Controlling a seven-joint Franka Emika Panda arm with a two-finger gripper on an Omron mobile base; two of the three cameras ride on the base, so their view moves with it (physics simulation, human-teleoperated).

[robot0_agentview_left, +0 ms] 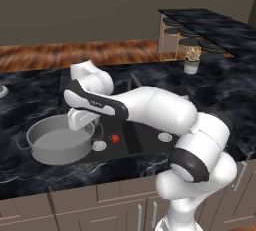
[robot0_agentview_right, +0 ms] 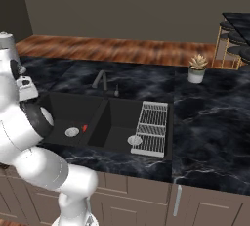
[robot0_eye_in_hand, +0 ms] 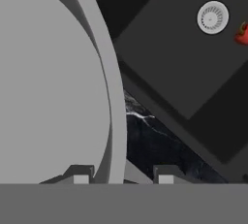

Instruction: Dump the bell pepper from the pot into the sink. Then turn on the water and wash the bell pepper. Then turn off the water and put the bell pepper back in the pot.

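The grey pot (robot0_agentview_left: 59, 142) is held upright in the air over the sink's left edge, and its pale inside holds nothing. My gripper (robot0_agentview_left: 83, 122) is shut on the pot's right rim; in the hand view the rim of the pot (robot0_eye_in_hand: 48, 72) runs between the two fingertips of the gripper (robot0_eye_in_hand: 122, 174). The small red bell pepper (robot0_agentview_left: 115, 138) lies on the floor of the left basin, beside the silver drain (robot0_agentview_left: 99, 145). From the other side, the bell pepper (robot0_agentview_right: 85, 128) is again in the sink (robot0_agentview_right: 97, 117). The hand view catches the bell pepper (robot0_eye_in_hand: 242, 34) at its right edge. No water runs from the dark faucet (robot0_agentview_right: 100, 79).
A ribbed metal drying rack (robot0_agentview_right: 152, 127) lies over the right side of the right basin. A small potted plant (robot0_agentview_right: 197, 68) stands on the counter behind it. Bar stools (robot0_agentview_left: 175, 37) stand at the far right. My arm stretches across the sink's front.
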